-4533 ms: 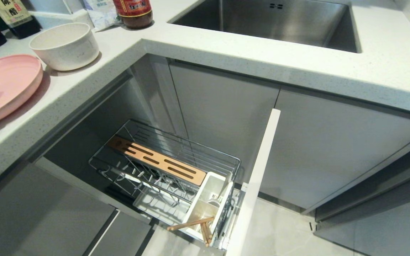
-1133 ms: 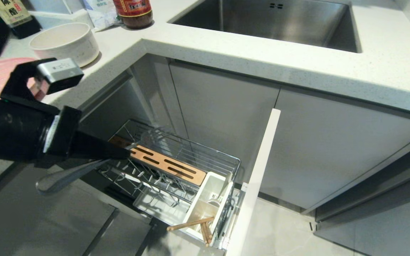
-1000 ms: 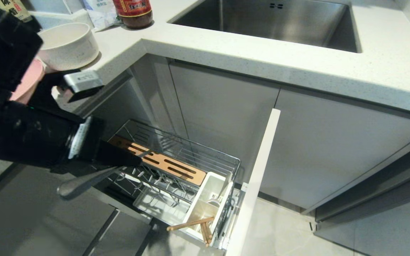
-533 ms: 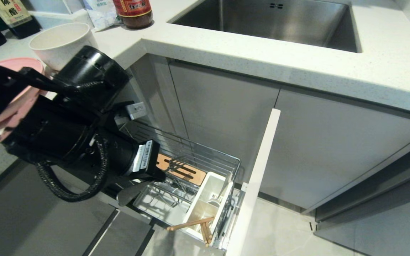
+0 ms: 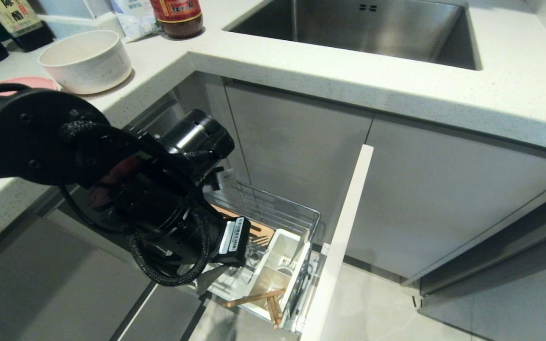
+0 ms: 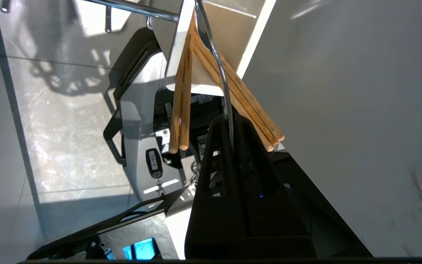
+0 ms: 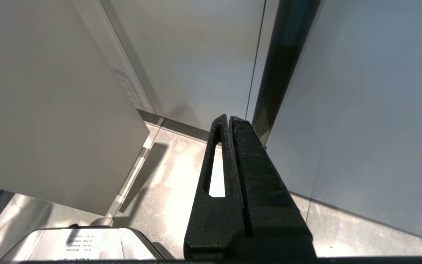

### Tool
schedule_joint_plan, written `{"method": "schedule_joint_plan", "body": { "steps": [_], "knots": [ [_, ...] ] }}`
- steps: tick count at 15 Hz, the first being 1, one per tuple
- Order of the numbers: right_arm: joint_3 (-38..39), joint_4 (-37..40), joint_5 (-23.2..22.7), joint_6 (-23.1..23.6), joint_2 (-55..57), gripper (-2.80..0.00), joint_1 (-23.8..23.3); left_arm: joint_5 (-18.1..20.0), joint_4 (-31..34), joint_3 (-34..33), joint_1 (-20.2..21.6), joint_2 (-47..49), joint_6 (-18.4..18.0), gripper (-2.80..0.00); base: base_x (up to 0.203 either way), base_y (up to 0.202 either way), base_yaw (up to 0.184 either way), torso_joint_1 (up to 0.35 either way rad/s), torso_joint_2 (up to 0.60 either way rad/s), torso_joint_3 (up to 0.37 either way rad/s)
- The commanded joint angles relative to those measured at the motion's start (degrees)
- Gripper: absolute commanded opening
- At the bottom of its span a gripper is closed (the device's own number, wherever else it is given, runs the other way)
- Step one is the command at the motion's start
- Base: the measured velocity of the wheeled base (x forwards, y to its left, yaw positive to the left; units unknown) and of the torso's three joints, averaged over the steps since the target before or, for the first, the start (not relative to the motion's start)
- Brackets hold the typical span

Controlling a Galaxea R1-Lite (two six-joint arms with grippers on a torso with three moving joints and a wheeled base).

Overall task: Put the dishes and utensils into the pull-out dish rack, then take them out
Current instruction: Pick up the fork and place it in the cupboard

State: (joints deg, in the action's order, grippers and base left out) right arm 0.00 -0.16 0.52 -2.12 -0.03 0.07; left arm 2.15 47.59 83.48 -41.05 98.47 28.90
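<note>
Apparently clamped | fork [image 6: 216, 62] | between left gripper [image 6: 232, 123] fingers [image 6: 216, 146]

We see glossy metal on the fork [image 6: 216, 62], matt wooden chopsticks [image 6: 181, 91], a chrome wire rack [image 5: 277, 213] and smooth white plastic cup [image 5: 277, 265]

Steel sink [image 5: 372, 28], speckled countertop [image 5: 349, 80] — sauce bottles [image 5: 178, 16], grey cabinet doors [image 5: 296, 142]

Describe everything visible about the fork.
The fork is slim, shiny silver metal. The left claw is shut on its handle, and its shaft runs from there out over the slotted wooden board beside the white utensil cup. The tines are hidden in the left wrist view; the head view glimpses them beside the arm.
</note>
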Motion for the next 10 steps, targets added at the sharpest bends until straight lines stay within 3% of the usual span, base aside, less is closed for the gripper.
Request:
{"method": "schedule_joint_plan", "body": {
  "steps": [1,10],
  "knots": [
    [0.0,0.0,0.0,-0.1,0.0,-2.8,0.0,0.0,0.3,0.1,-0.4,1.8,0.3,-2.8,0.0,0.0,0.0,0.0,0.0,0.0],
    [0.0,0.0,0.0,0.0,0.0,-2.8,0.0,0.6,0.1,2.1,-1.0,7.2,0.3,-2.8,0.0,0.0,0.0,0.0,0.0,0.0]
  ]
}}
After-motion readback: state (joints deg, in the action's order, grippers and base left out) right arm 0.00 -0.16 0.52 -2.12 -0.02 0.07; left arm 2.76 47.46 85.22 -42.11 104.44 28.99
